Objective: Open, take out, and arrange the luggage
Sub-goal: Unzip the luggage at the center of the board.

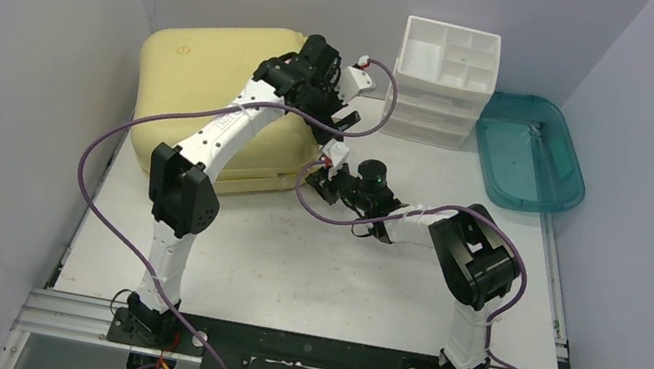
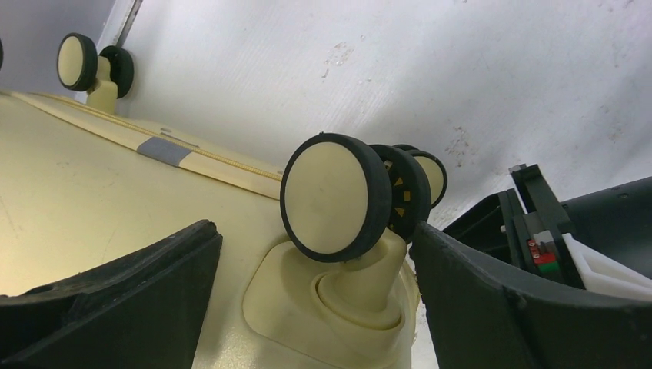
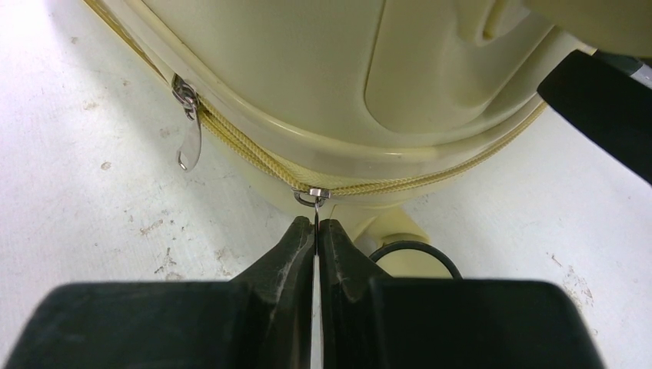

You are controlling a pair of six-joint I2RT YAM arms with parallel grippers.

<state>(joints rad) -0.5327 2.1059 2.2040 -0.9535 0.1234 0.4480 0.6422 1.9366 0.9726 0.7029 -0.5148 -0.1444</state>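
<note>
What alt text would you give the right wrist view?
The right claw is shut on a thin metal zipper pull at a lower corner of the pale-yellow luggage. A second zipper pull hangs loose further left along the zip, over the white table.

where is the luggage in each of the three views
top external: the luggage lies flat at the upper left.
left wrist: it fills the lower left, with a corner wheel in the middle.
right wrist: its edge spans the top; the right gripper has its jaws shut on a zip pull.
shared landmark: the zip seam, seen in both wrist views.
</note>
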